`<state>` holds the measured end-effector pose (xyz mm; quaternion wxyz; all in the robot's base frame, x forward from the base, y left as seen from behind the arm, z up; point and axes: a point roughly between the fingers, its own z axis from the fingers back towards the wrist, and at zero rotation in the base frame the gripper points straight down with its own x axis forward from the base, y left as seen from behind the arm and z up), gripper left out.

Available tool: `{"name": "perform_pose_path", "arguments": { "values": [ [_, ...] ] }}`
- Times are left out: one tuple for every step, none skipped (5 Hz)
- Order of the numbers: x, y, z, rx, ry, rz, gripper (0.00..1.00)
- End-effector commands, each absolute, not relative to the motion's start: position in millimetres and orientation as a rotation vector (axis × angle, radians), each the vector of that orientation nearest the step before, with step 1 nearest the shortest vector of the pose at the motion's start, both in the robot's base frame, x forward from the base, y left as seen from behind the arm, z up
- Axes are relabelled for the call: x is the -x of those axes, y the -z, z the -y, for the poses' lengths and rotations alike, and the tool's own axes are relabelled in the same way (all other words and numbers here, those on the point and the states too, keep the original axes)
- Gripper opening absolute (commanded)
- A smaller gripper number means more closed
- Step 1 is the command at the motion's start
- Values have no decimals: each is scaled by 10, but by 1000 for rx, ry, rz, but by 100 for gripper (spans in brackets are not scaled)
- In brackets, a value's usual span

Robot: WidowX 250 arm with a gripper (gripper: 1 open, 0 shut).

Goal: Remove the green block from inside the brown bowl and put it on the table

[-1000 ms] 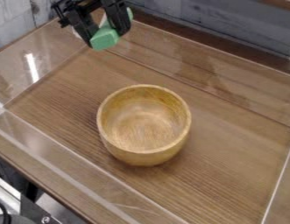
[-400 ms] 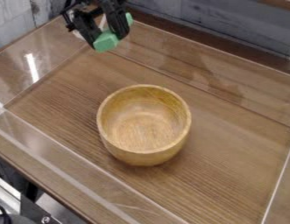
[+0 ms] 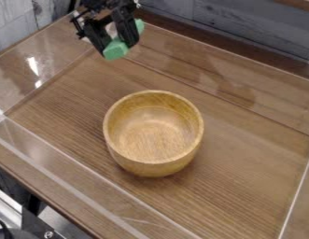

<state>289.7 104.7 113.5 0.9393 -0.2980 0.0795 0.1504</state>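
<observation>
The green block (image 3: 117,49) hangs in the air at the upper left, held between the fingers of my black gripper (image 3: 113,42), which is shut on it. Block and gripper are above the table (image 3: 69,103), well to the upper left of the brown bowl (image 3: 153,133). The light-brown wooden bowl stands upright in the middle of the table and its inside looks empty.
Low clear acrylic walls (image 3: 32,65) border the tabletop on the left, front and right. A grey panel (image 3: 244,23) runs along the back. Bare wood-grain surface lies around the bowl on all sides.
The gripper has sunk a little toward the table with the green block still in its grip. The bowl has not moved.
</observation>
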Motion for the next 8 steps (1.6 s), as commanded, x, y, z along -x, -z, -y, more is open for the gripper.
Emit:
{"name": "perform_pose_path", "arguments": {
  "values": [
    [-2998, -1245, -1092, 582, -253, -91, 0],
    [-3012, -1216, -1066, 583, -215, -90, 0],
    [-3020, -1186, -1038, 584, -176, -91, 0],
    [-3021, -1166, -1015, 587, -137, -92, 0],
    [-3019, -1142, -998, 589, -100, -92, 0],
    [-3023, -1123, -982, 593, -69, -91, 0],
    [-3021, -1115, -965, 598, -35, -89, 0],
    [-3019, -1105, -946, 601, -1, -88, 0]
  ]
}}
